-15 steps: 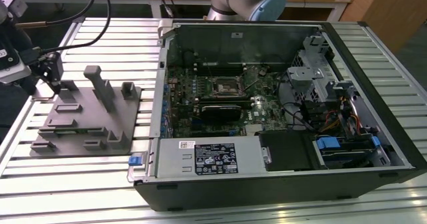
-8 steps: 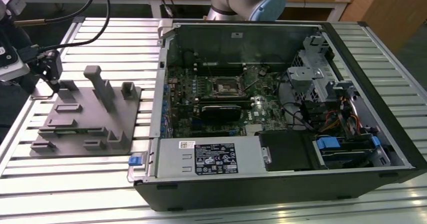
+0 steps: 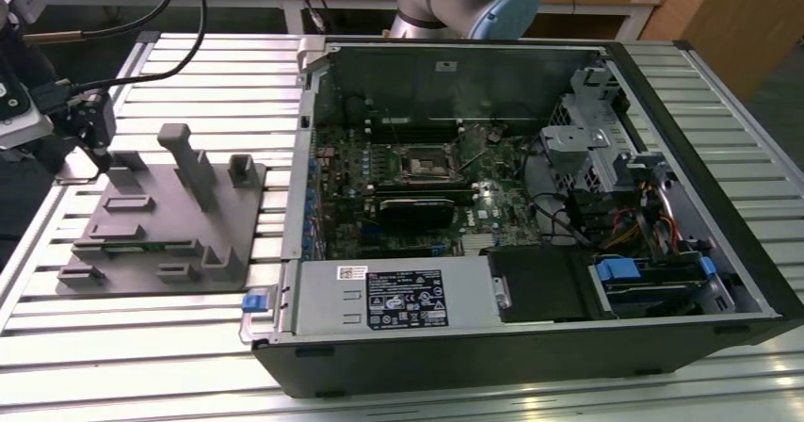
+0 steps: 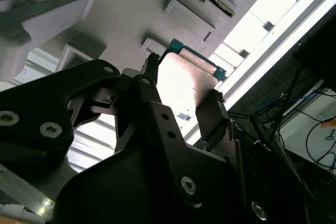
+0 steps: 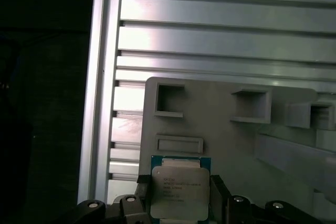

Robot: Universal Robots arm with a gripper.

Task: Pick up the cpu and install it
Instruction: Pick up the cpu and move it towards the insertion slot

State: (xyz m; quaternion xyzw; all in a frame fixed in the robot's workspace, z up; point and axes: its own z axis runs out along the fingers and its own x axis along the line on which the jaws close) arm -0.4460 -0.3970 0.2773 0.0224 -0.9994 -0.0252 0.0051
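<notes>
The cpu (image 5: 178, 191), a flat square chip with a silvery top and a green edge, sits between the two black fingers of my gripper (image 5: 179, 203); one finger (image 5: 143, 192) presses against each side. In the second wrist view the cpu (image 4: 186, 74) shows pale and bright, again held in the gripper (image 4: 185, 80). The chip is at the corner of the grey fixture plate (image 5: 220, 129), and it is lifted above it. In the exterior view the gripper (image 3: 97, 154) is at the far left corner of the fixture plate (image 3: 164, 224). The motherboard socket (image 3: 425, 166) lies inside the open computer case (image 3: 503, 215).
Upright grey posts (image 3: 188, 163) rise from the fixture plate close to the gripper. The slatted aluminium table (image 3: 126, 347) carries both fixture and case. The case walls (image 3: 703, 139) stand high around the motherboard. Black cables (image 3: 164, 45) hang at the exterior view's left.
</notes>
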